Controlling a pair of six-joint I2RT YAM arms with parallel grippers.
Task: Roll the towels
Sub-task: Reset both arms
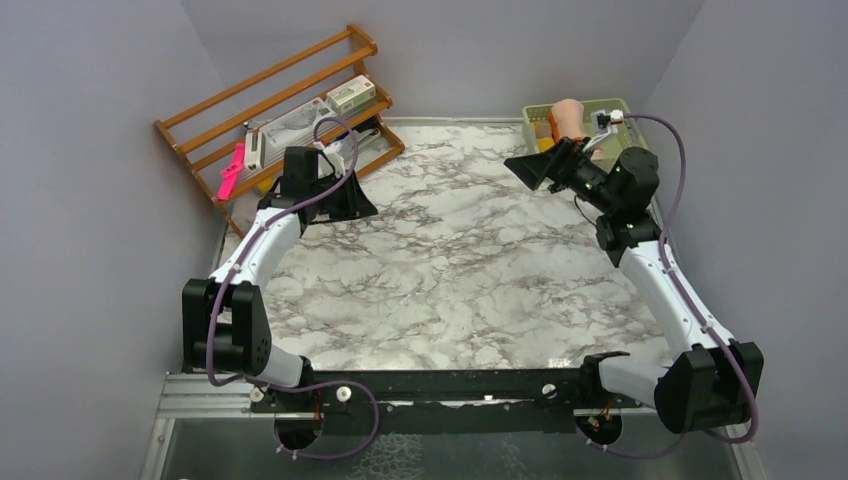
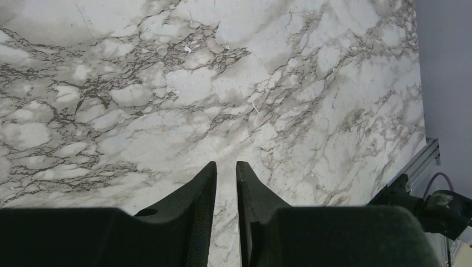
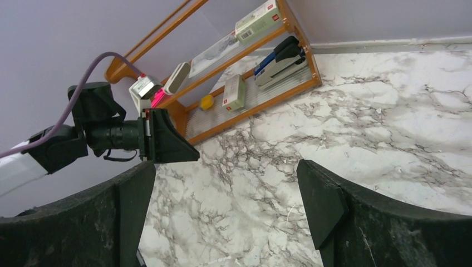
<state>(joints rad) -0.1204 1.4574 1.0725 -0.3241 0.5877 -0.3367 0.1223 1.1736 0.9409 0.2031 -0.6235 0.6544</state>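
A rolled peach and orange towel (image 1: 566,119) sticks up out of the green basket (image 1: 622,104) at the table's far right corner. The mustard-yellow towel is in the basket too. My right gripper (image 1: 520,166) hovers just left of the basket above the marble, and its jaws stand wide open and empty in the right wrist view (image 3: 225,172). My left gripper (image 1: 358,207) hangs over the far left of the table near the rack. Its fingers are almost together with a thin slit and nothing between them (image 2: 226,167). It also shows in the right wrist view (image 3: 175,146).
A wooden rack (image 1: 290,110) leans at the far left corner, holding boxes, a stapler (image 3: 281,55), a pink item (image 1: 231,172) and a small yellow object (image 3: 206,102). Grey walls close in the table on three sides. The marble tabletop (image 1: 440,270) lies between the arms.
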